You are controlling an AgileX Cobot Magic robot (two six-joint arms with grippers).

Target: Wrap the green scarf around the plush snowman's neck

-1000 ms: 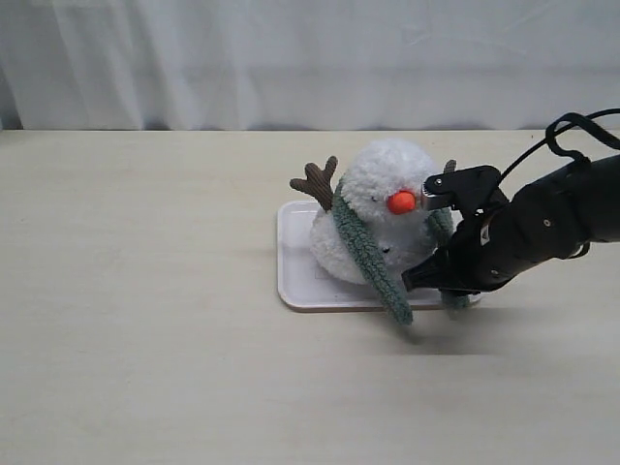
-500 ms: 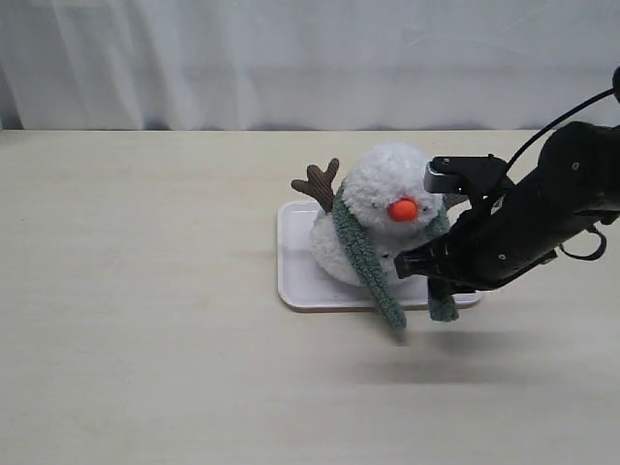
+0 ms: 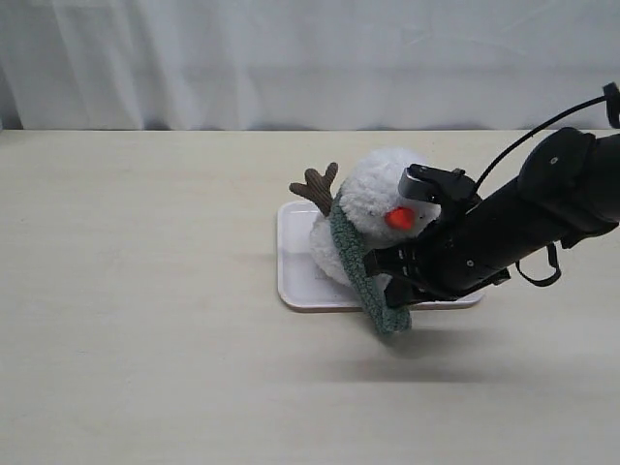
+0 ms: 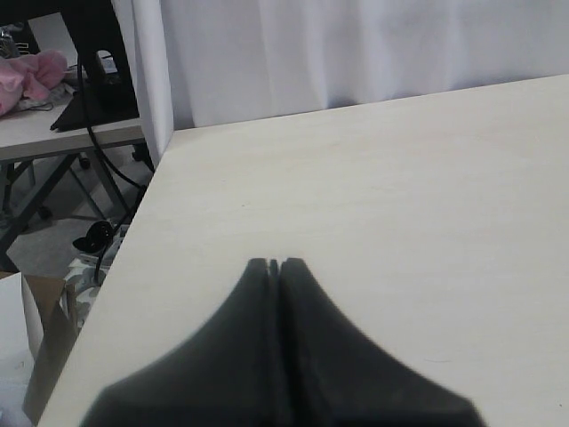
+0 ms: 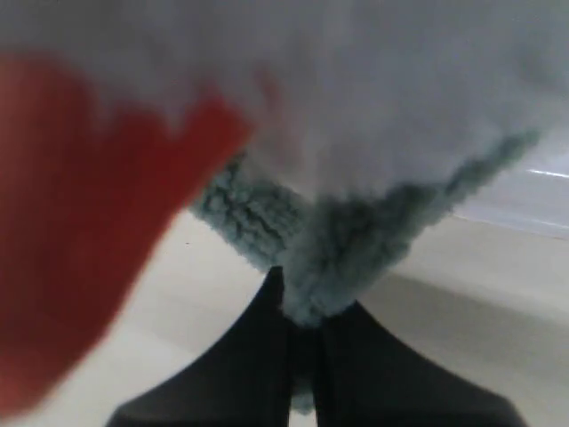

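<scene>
Pale tabletop (image 3: 145, 339), white curtain (image 3: 291, 58) behind. Two tools: left tool (image 4: 274, 265) clenched, empty, above bare tabletop; right tool (image 5: 304, 311) clenched on the one green scarf (image 3: 360, 276) where its two strands meet. One plush snowman (image 3: 373, 194) sits on one white tray (image 3: 291, 271), scarf hanging down its front.

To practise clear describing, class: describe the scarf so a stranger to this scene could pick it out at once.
On the pale table sits a white tray bearing a fluffy white snowman. The scarf is draped down its front: the only green, fuzzy strip there.
</scene>
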